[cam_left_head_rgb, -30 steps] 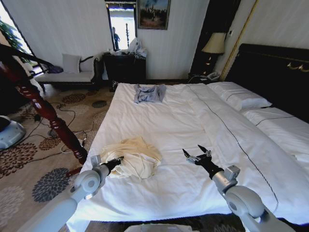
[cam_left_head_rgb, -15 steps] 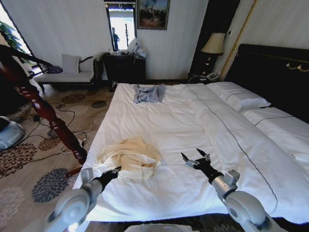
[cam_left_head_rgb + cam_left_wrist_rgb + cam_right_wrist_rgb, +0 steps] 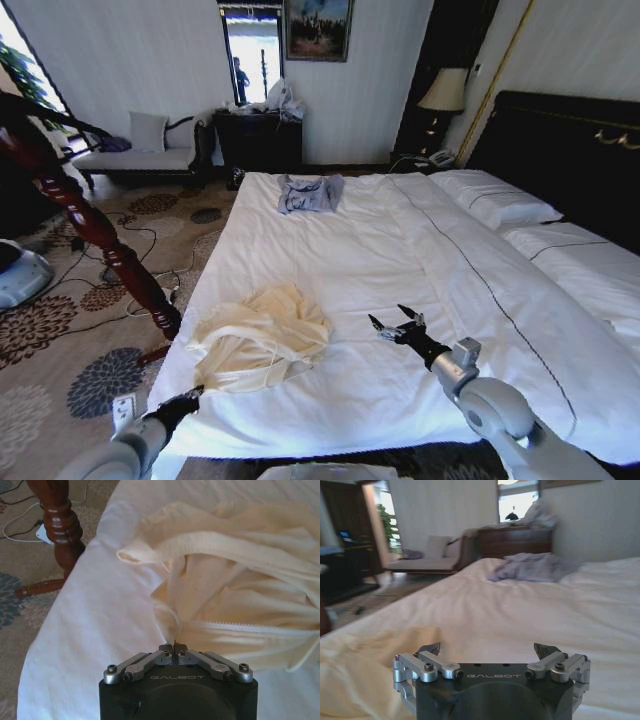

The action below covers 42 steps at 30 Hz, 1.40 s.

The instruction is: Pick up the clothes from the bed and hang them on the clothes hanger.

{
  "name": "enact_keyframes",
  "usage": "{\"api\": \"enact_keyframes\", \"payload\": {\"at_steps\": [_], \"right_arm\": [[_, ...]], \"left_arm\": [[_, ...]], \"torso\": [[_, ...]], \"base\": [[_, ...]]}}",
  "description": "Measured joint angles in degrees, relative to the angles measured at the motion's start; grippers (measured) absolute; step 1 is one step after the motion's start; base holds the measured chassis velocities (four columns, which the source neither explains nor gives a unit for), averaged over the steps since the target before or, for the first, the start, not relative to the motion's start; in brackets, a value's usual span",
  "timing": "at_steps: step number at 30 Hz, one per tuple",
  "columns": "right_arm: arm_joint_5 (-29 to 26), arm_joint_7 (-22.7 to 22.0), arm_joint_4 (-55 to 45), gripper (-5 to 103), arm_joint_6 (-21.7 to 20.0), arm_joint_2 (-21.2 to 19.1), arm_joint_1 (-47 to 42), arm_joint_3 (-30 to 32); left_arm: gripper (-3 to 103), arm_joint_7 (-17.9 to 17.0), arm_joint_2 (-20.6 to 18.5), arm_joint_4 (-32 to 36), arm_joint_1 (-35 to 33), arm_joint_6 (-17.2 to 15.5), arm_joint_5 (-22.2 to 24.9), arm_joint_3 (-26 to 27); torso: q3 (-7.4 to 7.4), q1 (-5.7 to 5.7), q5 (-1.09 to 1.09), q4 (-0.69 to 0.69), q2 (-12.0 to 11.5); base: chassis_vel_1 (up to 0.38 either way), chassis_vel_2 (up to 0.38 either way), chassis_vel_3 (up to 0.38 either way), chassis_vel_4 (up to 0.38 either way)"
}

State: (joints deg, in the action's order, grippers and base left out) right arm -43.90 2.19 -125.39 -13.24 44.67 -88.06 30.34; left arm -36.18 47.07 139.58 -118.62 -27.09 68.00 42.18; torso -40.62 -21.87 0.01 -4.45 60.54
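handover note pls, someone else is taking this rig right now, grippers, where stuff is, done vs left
Left gripper: shut on a thin pinch of the clothes, low at the bed's near left corner.
Right gripper: open, holding nothing, over the bed beside the clothes.
Clothes: crumpled on the sheet near the bed's left edge, close to the dark-red wooden post.
Done: garment pinched.
Left: lift it and hang it on the clothes hanger.
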Motion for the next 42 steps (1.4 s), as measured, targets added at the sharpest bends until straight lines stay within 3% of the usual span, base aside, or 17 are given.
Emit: {"api": "enact_keyframes", "payload": {"at_steps": [2,9,15,19,32,40,42], "right_arm": [[-4.3,1.2,-0.14,100,-1.31,-3.55,3.75,-3.85],[-3.34,4.71,2.38,100,-1.48,-7.52,13.38,-15.46],[1.81,5.98,6.97,100,-1.19,-4.35,26.21,-30.31],[3.61,5.97,9.33,100,-0.85,-1.47,30.06,-35.71],[7.8,5.87,14.87,96,-0.9,3.59,34.39,-43.33],[8.26,5.88,17.37,85,-0.65,4.31,37.28,-45.75],[8.67,6.04,17.35,75,-0.58,4.29,37.67,-46.58]], "left_arm": [[0,-0.05,0.06,-0.24,1.44,0.88,-3.9,-4.12],[0,-0.78,-0.43,-0.39,3.06,1.12,-4.2,-5.96],[0,-0.78,0.05,-0.91,3.16,1.31,-4.16,-5.68],[0,-0.78,0.12,-1.01,3.25,1.32,-4.12,-5.79],[0,-0.77,-0.26,-1.69,4.03,1.32,-3.82,-6.78],[0,-0.62,-0.09,-2.1,4.53,1.42,-3.51,-7.24],[0,-0.59,-0.01,-2.28,4.82,1.44,-3.32,-7.44]], "torso": [[0.0,0.0,-0.01,0.0,0.0],[-0.01,0.0,0.0,-0.01,-0.01],[-0.01,-0.01,0.0,0.02,-0.01],[-0.01,-0.01,0.01,0.0,-0.01],[-0.01,-0.01,0.0,0.0,-0.01],[-0.01,-0.01,-0.01,0.0,0.0],[-0.01,-0.01,-0.01,0.0,-0.01]], "base": [[0.0,0.0,0.0,0.0],[0.0,0.0,0.0,0.0],[0.0,0.0,0.0,0.0],[0.0,0.0,0.0,0.0],[0.0,0.0,0.0,0.0],[0.0,0.0,0.0,0.0],[0.0,0.0,0.0,0.0]]}}
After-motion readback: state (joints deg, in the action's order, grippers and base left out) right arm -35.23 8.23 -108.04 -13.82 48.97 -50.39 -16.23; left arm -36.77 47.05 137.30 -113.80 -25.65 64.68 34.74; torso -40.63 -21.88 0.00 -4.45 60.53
